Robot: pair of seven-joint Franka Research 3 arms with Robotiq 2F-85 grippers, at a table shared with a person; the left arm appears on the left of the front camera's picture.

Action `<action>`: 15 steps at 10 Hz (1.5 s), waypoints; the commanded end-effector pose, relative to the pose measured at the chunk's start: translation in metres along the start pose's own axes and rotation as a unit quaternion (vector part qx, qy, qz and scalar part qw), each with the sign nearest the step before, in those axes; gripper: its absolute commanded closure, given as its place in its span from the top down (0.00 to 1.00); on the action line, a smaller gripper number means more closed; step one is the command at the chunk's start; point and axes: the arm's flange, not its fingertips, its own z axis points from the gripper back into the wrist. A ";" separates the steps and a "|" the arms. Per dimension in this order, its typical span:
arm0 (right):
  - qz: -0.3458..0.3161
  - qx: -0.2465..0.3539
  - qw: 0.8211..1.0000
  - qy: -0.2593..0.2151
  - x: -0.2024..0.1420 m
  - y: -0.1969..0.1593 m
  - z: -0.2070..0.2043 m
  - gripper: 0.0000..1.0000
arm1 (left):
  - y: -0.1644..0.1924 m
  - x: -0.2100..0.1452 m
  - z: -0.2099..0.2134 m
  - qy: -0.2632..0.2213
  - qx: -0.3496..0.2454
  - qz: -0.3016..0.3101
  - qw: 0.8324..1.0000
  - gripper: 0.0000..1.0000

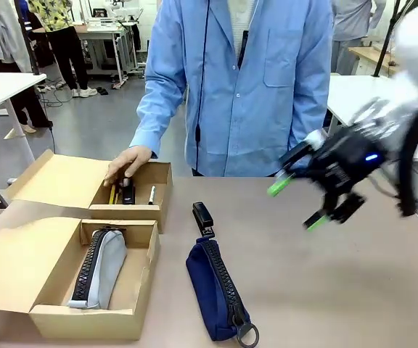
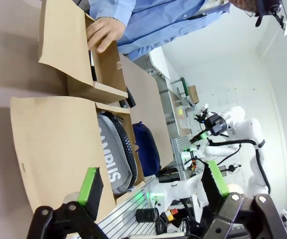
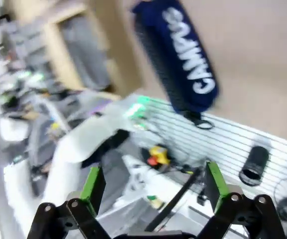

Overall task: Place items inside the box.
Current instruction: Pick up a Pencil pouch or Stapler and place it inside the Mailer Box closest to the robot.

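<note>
1. Currently the step in hand reads as the reach for the next item: one pouch is packed and two things lie out on the worktop.
2. The box (image 1: 85, 322) sits at the worktop's near left corner with its lid flap laid open toward the left edge. The grey pouch (image 1: 101, 270) lies lengthwise inside it.
3. The navy pouch (image 1: 216, 279) lies by the near edge, about mid-width and just right of the box. The black stapler (image 1: 203, 217) sits at its far end; whether they touch cannot be told.
4. Your right gripper (image 1: 299, 204) hovers above the right half of the worktop, jaws spread wide and empty, well apart from both items. Its wrist view is blurred, though the navy pouch is legible in it.
5. Your left gripper (image 2: 152, 181) looks along the box from the near left side, jaws released, holding nothing.
6. The person's hand (image 1: 128, 161) rests on the smaller box (image 1: 125, 212), which sits beyond the box along the left edge. Keep clear of it.
7. Next move, as a judgement: bring the right gripper across and down over the navy pouch or the stapler. Set the jaws across its narrow width, then carry it left into the free space beside the grey pouch.
</note>
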 end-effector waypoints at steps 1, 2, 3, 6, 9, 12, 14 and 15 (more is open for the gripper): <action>0.083 0.250 0.965 0.007 -0.018 -0.089 0.078 1.00 | -0.002 0.001 0.000 -0.004 -0.008 -0.009 1.000 1.00; 0.079 0.358 0.931 0.008 -0.027 -0.147 0.104 1.00 | -0.002 0.001 0.000 -0.004 -0.008 -0.009 1.000 1.00; 0.041 0.431 0.901 -0.040 -0.034 -0.191 0.112 1.00 | -0.002 0.001 0.000 -0.004 -0.008 -0.009 1.000 1.00; -0.104 0.464 0.862 -0.177 -0.048 -0.249 0.105 1.00 | -0.002 0.001 0.000 -0.004 -0.008 -0.009 1.000 1.00; -0.024 0.393 0.915 -0.086 -0.040 -0.237 0.166 1.00 | -0.002 0.001 0.000 -0.004 -0.008 -0.009 1.000 1.00; -0.024 0.393 0.915 -0.086 -0.040 -0.237 0.166 1.00 | -0.002 0.001 0.000 -0.004 -0.008 -0.009 1.000 1.00; -0.024 0.393 0.915 -0.086 -0.040 -0.237 0.166 1.00 | -0.002 0.001 0.000 -0.004 -0.008 -0.009 1.000 1.00; -0.024 0.393 0.915 -0.086 -0.040 -0.237 0.166 1.00 | -0.002 0.001 0.000 -0.004 -0.008 -0.009 1.000 1.00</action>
